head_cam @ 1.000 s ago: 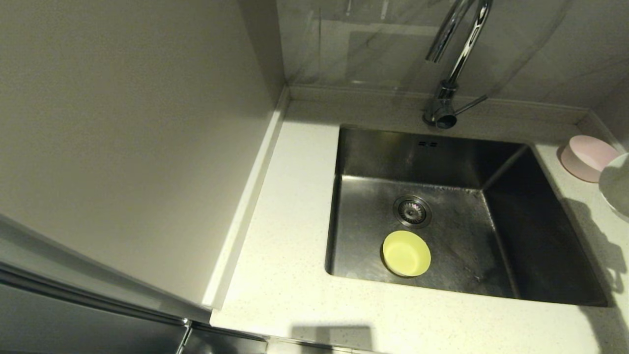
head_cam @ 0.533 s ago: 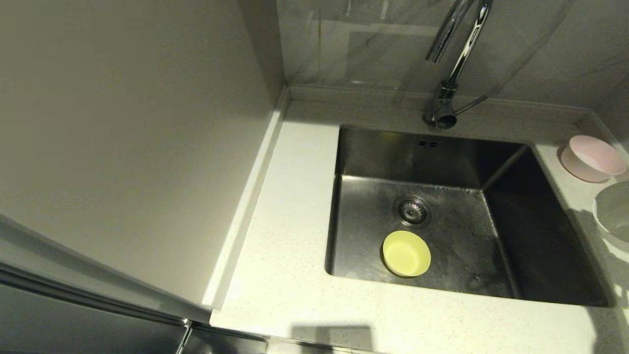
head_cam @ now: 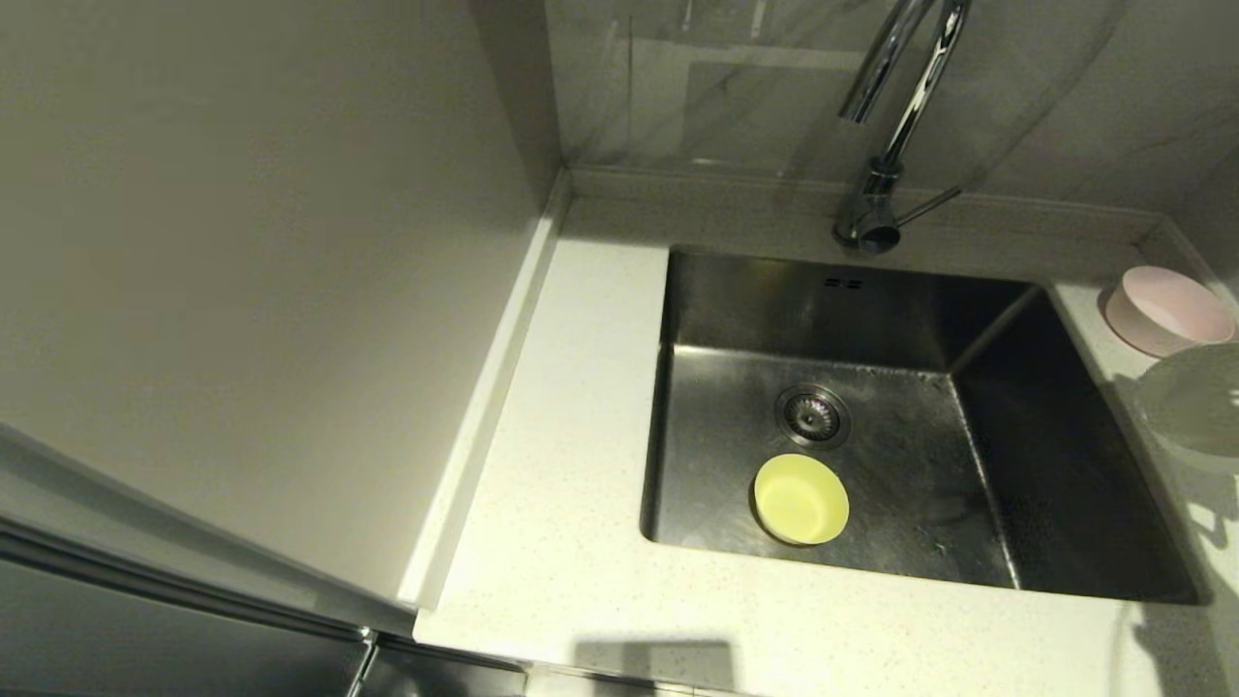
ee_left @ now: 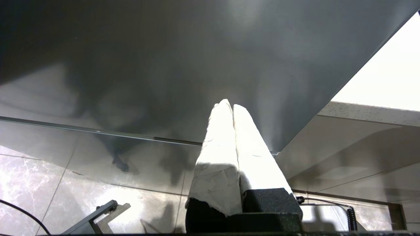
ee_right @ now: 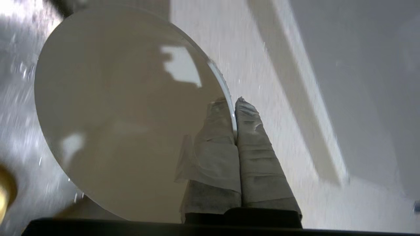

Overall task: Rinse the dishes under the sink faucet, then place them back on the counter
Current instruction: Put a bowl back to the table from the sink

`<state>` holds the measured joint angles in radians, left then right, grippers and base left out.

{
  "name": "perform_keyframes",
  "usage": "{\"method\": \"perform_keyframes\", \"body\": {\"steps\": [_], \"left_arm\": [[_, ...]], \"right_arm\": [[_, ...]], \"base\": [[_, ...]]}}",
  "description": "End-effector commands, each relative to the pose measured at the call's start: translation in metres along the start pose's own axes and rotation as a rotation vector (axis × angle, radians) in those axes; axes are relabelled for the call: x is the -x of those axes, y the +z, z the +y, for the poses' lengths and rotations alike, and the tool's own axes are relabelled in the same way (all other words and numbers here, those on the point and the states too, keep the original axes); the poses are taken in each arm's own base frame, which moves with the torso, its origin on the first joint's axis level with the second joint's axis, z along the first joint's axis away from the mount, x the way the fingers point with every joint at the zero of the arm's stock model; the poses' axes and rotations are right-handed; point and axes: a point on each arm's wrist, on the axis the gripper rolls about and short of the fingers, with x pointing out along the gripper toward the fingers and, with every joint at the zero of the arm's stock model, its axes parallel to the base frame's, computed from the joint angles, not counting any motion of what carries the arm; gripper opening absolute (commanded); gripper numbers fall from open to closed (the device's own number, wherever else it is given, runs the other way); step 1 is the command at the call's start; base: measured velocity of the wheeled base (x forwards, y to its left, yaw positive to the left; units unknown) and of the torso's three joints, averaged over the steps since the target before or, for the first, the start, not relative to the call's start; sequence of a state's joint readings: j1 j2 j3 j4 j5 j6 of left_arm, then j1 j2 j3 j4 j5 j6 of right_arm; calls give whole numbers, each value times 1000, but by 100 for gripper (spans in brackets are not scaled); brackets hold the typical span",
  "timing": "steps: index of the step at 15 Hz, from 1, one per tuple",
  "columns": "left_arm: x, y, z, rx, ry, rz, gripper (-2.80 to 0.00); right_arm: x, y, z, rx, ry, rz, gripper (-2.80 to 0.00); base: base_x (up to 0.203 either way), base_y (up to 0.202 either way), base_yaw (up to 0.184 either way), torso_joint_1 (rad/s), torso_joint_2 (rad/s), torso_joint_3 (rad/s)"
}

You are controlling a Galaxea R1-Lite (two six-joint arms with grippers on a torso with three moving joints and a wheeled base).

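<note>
The right pincer [ee_right: 233, 114] is pinching the rim of the white bowl [ee_right: 124, 111], one wrapped finger inside the wall and one outside. In the head view that bowl [head_cam: 1193, 399] shows at the right edge, held above the counter [head_cam: 571, 542] just beside the sink [head_cam: 1055, 465] and near the pale pink bowl [head_cam: 1166, 310], which stands on the counter in the far right corner. The arm itself is out of the head view, and the bowl is blurred there, so its tilt is hard to judge.

The yellow bowl [head_cam: 800, 499] sits on the sink floor, just in front of the drain strainer [head_cam: 812, 415]. The faucet [head_cam: 895, 116] rises behind the basin, and no water can be seen running from it.

The step in hand looks like carrying the white bowl between counter and sink; which way cannot be told from these pictures. If toward the tap, the next move calls for bringing the bowl under the spout without loosening the thin rim pinch.

The left pincer [ee_left: 231, 108] is pressed together on nothing, parked low beside the cabinet front.
</note>
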<state>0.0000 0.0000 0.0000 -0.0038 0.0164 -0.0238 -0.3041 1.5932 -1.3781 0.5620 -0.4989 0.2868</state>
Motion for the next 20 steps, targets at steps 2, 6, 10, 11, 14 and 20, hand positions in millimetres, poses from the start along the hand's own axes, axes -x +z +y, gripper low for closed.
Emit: {"method": "perform_keyframes", "body": {"steps": [2, 6, 10, 11, 14, 20], "left_arm": [[0, 0, 0, 1, 0, -2, -280], [0, 0, 0, 1, 0, -2, -280], [0, 0, 0, 1, 0, -2, -280], [0, 0, 0, 1, 0, -2, -280], [0, 0, 0, 1, 0, -2, -280], [0, 0, 0, 1, 0, -2, -280]], "right_arm": [[-37, 20, 17, 5, -57, -14, -280], [-54, 27, 10, -17, -115, -7, -280], [-69, 32, 11, -28, -132, 1, -280], [-71, 34, 12, -29, -132, -1, -280], [-78, 39, 14, -33, -140, -7, -280], [-77, 47, 10, -60, -170, -36, 0]], "base": [[0, 0, 0, 0, 0, 0], [0, 0, 0, 0, 0, 0], [0, 0, 0, 0, 0, 0], [0, 0, 0, 0, 0, 0], [0, 0, 0, 0, 0, 0], [0, 0, 0, 0, 0, 0]]}}
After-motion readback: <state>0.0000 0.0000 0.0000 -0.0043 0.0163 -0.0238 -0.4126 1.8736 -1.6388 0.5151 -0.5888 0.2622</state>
